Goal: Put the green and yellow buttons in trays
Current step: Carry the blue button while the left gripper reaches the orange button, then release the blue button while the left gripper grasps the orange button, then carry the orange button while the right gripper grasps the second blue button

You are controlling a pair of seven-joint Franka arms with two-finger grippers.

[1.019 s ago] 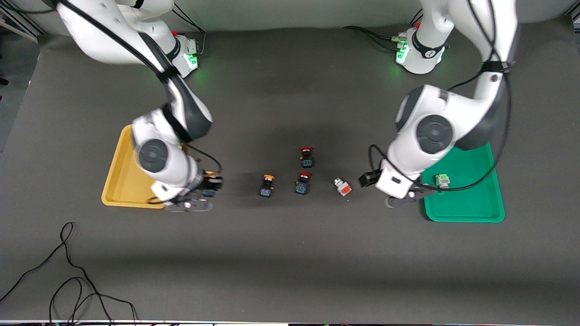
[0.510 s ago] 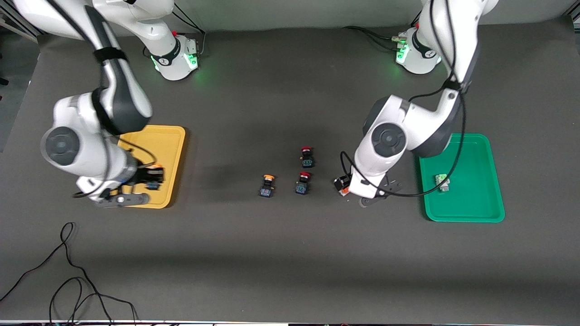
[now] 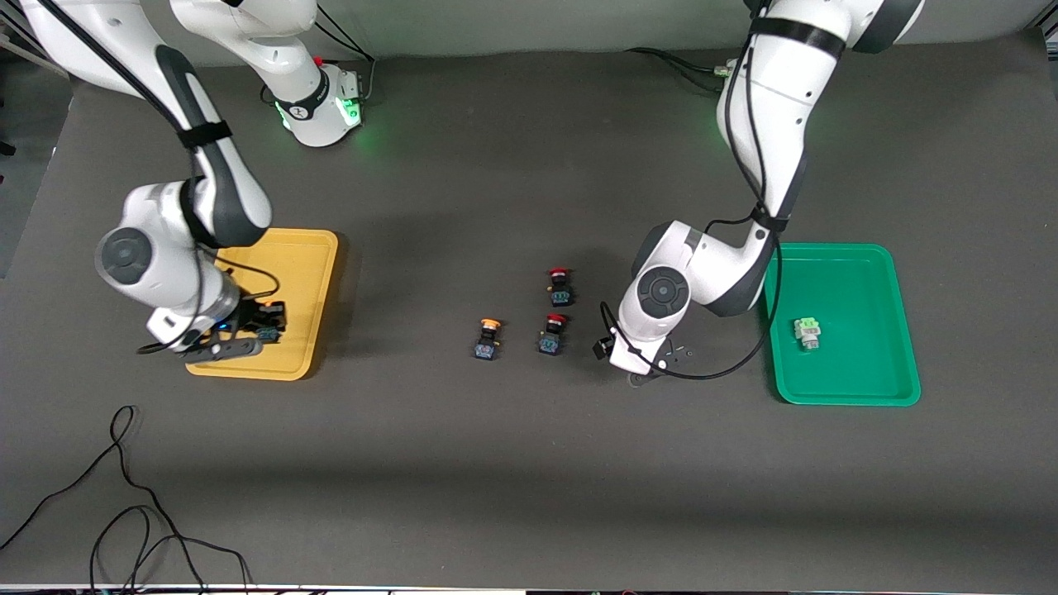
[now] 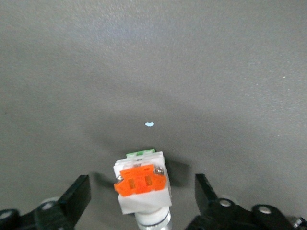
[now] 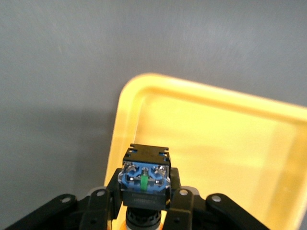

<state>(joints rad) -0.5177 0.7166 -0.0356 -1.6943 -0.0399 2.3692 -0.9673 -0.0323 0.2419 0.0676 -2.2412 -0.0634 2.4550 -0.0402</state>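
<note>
Left end effector [image 4: 143, 201] newly hiding orange-marked block [image 4: 142, 184]

A dark grey mat [image 3: 512, 463] covers the table under even overhead light, a loose black cable [image 3: 124, 504] coils on it near the front camera at the right arm's end, and bare floor [image 3: 16, 165] shows past that edge.

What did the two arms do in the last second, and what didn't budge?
The right tool carried its yellow-capped button from the bare table to over the yellow tray, still clamped. The left tool swung from the green tray to straddle the orange-marked block, fingers open. The green-marked block, other yellow button and red buttons stayed put.
</note>
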